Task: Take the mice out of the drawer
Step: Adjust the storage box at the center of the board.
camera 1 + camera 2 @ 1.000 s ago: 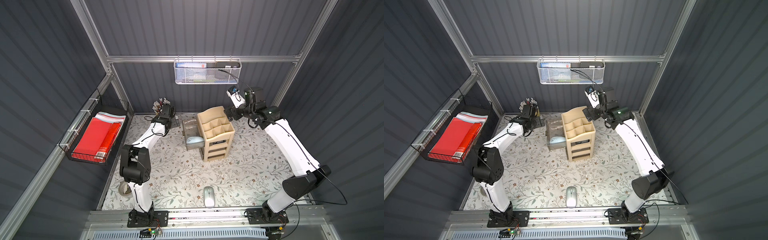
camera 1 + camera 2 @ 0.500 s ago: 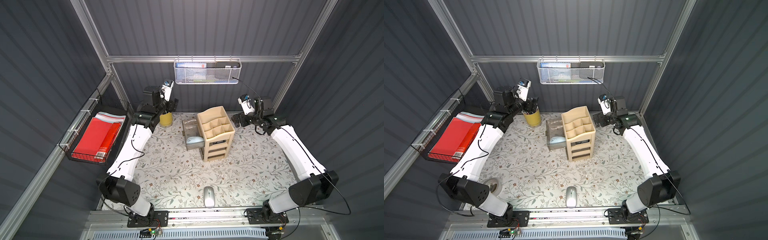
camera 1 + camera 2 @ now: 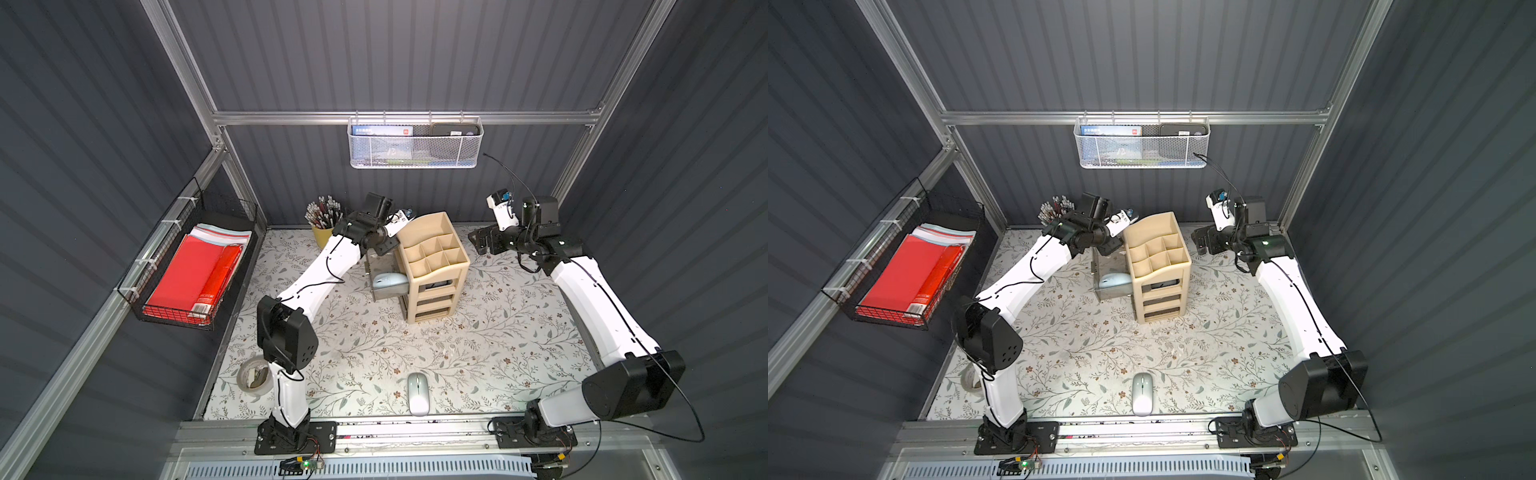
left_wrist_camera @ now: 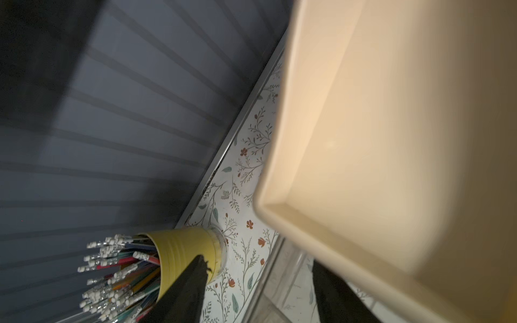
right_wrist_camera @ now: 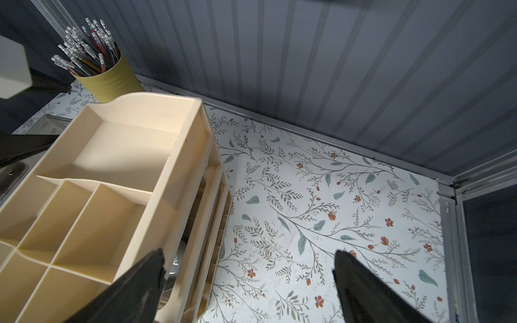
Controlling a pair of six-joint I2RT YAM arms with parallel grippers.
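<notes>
You see the cream organizer (image 4: 377,139) blurred and very close, filling much of the frame. The two dark fingers (image 4: 184,290) of your left gripper (image 4: 260,293) stand apart, framing floral tabletop (image 4: 246,167) and a clear plastic rim (image 4: 270,274). A yellow cup of pencils (image 4: 179,246) stands near the tabletop's back edge, by the ribbed grey wall (image 4: 126,112).

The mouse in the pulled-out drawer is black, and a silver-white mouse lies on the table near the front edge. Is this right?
Not black: both top views show a pale blue mouse in the pulled-out drawer. The silver-white mouse is as stated.
</notes>
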